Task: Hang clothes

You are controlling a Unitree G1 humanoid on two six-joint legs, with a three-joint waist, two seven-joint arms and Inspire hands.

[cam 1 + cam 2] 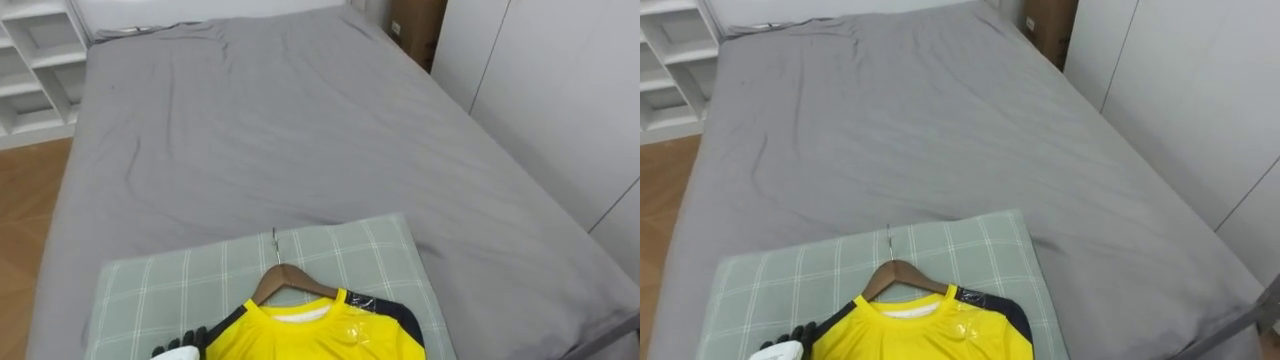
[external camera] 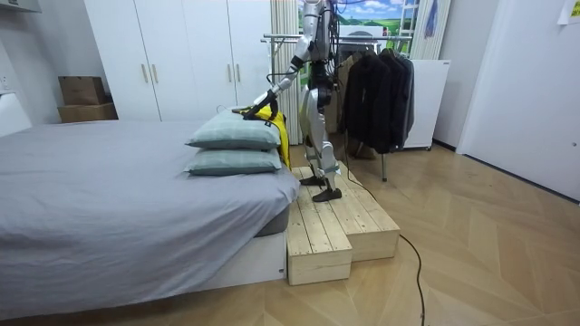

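Observation:
A yellow shirt [image 1: 310, 335] with dark sleeves hangs on a wooden hanger [image 1: 285, 278]. It lies on a green checked pillow [image 1: 200, 270] at the near end of the bed, with the metal hook pointing away from me. My left hand [image 1: 182, 347] sits at the shirt's left shoulder, at the bottom edge of the eye views. In the room view I stand on a wooden platform [image 2: 331, 222] at the foot of the bed. One arm reaches out to the shirt [image 2: 275, 122], which droops over the side of two stacked pillows [image 2: 234, 145].
The grey bed [image 1: 300, 130] stretches ahead of me. A white shelf [image 1: 35, 60] stands at its far left and a cardboard box [image 1: 420, 25] at the far right. Behind me a clothes rack [image 2: 290, 38] holds dark garments [image 2: 376, 91]. White wardrobes [image 2: 181, 54] line the wall.

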